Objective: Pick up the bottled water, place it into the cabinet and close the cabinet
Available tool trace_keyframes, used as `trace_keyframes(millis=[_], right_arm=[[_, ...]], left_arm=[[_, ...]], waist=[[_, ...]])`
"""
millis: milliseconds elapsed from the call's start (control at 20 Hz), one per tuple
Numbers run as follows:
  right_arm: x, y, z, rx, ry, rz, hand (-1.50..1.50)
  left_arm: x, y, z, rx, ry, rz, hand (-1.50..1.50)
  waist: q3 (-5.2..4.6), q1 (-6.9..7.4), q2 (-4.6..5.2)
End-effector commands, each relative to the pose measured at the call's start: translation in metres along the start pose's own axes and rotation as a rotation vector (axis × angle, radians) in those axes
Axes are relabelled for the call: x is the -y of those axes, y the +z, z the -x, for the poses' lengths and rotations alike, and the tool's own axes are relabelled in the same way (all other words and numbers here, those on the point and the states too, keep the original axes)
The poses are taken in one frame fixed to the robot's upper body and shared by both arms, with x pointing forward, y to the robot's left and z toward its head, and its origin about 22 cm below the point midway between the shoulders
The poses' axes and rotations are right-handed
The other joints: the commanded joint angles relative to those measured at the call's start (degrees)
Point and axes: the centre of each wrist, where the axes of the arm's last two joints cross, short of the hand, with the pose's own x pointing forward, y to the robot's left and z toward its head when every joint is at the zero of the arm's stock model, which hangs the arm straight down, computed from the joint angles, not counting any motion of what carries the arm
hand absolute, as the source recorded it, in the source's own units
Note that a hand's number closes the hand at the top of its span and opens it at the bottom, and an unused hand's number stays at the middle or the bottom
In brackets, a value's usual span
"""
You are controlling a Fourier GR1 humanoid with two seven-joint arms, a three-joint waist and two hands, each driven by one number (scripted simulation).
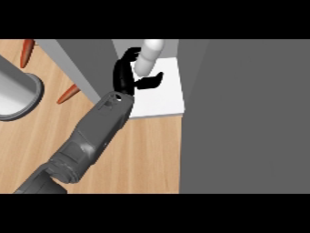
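The cabinet (251, 113) fills the right half of the head view as a broad grey panel, with a narrower grey wall at its left and a white shelf floor (164, 95) showing in the gap between them. The wooden counter (137, 154) runs under everything at the lower left. A big grey cylinder with a flared base (6, 88) stands on the counter at the left edge. One grey forearm (90, 141) comes in from the lower left and slants up toward the shelf opening. Its black hand (125, 76) is over the white shelf floor, fingers and thumb still open on either side of the lower part of the bottled water (147, 57), which stands nearly upright inside the opening, leaning slightly right at the top. From the pictures alone it is hard to say which arm this is; I take it as the right. Two small orange carrots (27, 51) (68, 93) lie on the counter, one near the top left, one just beside the cabinet wall.
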Motion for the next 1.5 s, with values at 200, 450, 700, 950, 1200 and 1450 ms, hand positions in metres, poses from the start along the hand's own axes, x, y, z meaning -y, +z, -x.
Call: trace_keyframes(millis=[200,450,700,950,1200,1450], right_arm=[[-0.001,-0.007,-0.011,0.060,-0.055,0.019,-1.50],[-0.003,-0.008,-0.016,0.052,-0.059,0.010,-1.50],[0.001,-0.004,-0.017,0.047,-0.061,0.002,-1.50],[-0.004,-0.018,-0.030,0.056,-0.046,-0.017,-1.50],[-0.013,-0.014,-0.037,0.031,-0.034,-0.033,-1.50],[-0.011,-0.015,-0.036,0.036,-0.032,-0.006,-1.50]], left_arm=[[0.000,-0.018,-0.028,0.104,0.007,-0.003,-1.50],[0.001,-0.019,-0.053,0.216,0.359,-0.013,1.50],[0.000,-0.017,-0.054,0.251,0.515,0.135,1.50],[0.004,-0.008,-0.045,0.248,0.545,0.151,1.50],[0.010,0.019,-0.036,0.200,0.626,0.256,1.50],[0.013,0.052,-0.030,0.164,0.807,0.448,-1.50]], waist=[[-0.07,-0.28,0.40],[-0.25,1.11,0.22],[-0.05,1.79,-0.85],[-0.08,1.11,-0.64],[-0.11,1.95,-1.64],[-0.11,3.78,-1.97]])
